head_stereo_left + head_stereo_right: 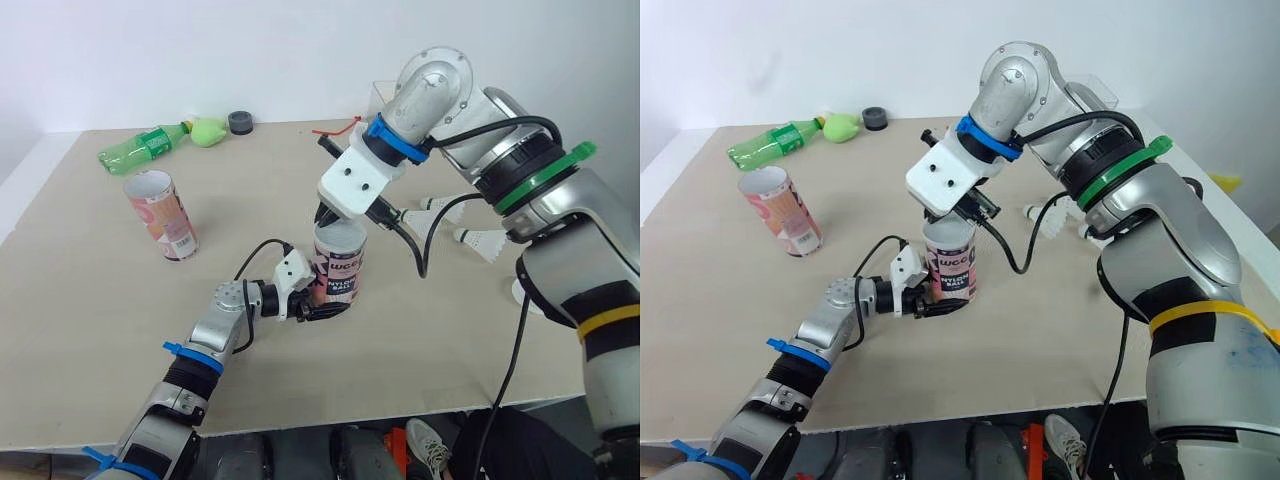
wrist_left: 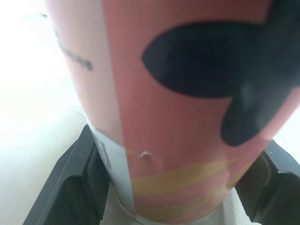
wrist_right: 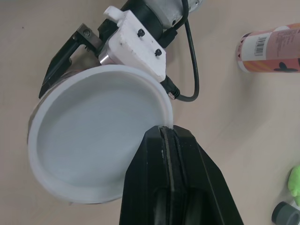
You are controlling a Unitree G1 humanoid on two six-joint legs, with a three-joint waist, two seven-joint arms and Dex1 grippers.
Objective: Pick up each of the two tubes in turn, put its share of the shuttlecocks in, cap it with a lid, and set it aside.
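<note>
A pink tube [image 1: 340, 268] with black print stands upright mid-table. My left gripper [image 1: 322, 306] is shut on its base, a black finger [image 2: 70, 187] on either side. My right gripper [image 3: 164, 132] comes down from above and is shut on the rim of a white lid [image 3: 93, 140], which lies over the tube's mouth. I cannot tell whether the lid is pressed home or what is inside the tube. A second pink tube [image 1: 160, 215] stands open-topped at the left, apart from both grippers. Three white shuttlecocks [image 1: 482, 240] lie to the right, behind my right arm.
At the back left of the table lie a green plastic bottle [image 1: 140, 148], a light green object [image 1: 208, 131] and a small grey cap [image 1: 240, 122]. A clear container [image 1: 385, 95] stands at the back edge. The table's front edge is close below my left arm.
</note>
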